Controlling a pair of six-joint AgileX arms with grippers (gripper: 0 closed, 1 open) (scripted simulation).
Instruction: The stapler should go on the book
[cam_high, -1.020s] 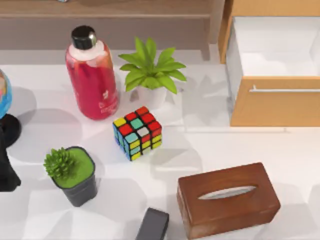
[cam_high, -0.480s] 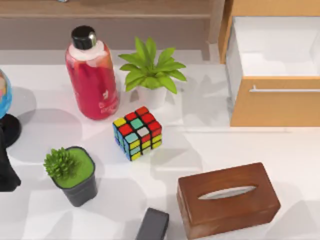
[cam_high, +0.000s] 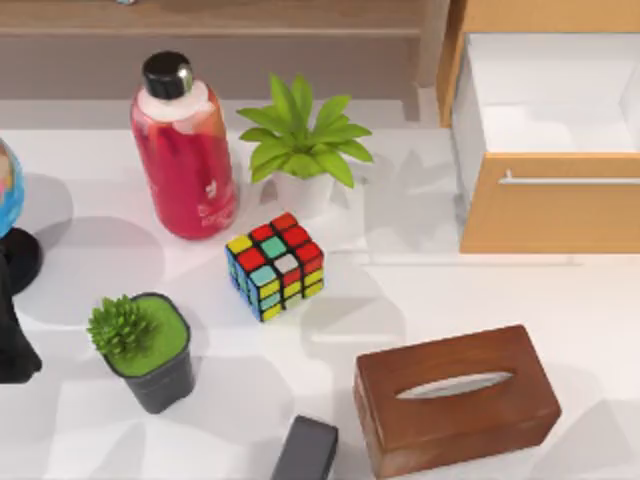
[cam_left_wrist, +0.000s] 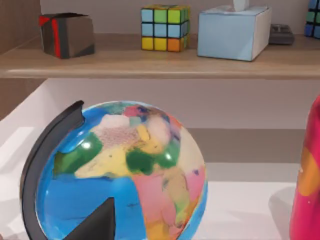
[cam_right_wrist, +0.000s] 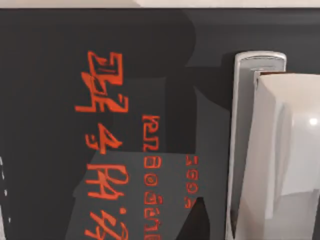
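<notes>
White table (cam_high: 400, 290) seen from above, with both wrist views. Items run from largest to smallest.

- **Fixed furniture:** an open wooden drawer unit (cam_high: 550, 210) stands at the table's right.
- **Book:** in the right wrist view a dark book (cam_right_wrist: 60, 150) with orange lettering (cam_right_wrist: 105, 90) lies close beneath the right gripper (cam_right_wrist: 200, 220).
- **Clutter, none of it part of the task:**
  - a brown tissue box (cam_high: 455, 400)
  - a red bottle (cam_high: 185, 165)
  - a globe (cam_left_wrist: 125, 170), which sits directly ahead of the left gripper (cam_left_wrist: 97, 222)
  - a leafy plant (cam_high: 303, 140)
  - a small potted plant (cam_high: 140, 345)
  - a colour cube (cam_high: 275, 265)
- **Stapler:** the white stapler (cam_right_wrist: 280, 150), with a metal strip along one side, lies immediately beside the right gripper against the book's cover. Its long axis runs parallel to the columns of lettering.

**Key relation:** the stapler and the book are both right at the right gripper and well away from the left, so the right arm is judged to be the working one. It cannot be told whether the stapler rests on the cover or hangs just above it. Nor can it be told whether either gripper is released or clenched.

**Change from the earlier top views:** every object on the table keeps its place. Only the soft shading right of the tissue box has shifted.
</notes>
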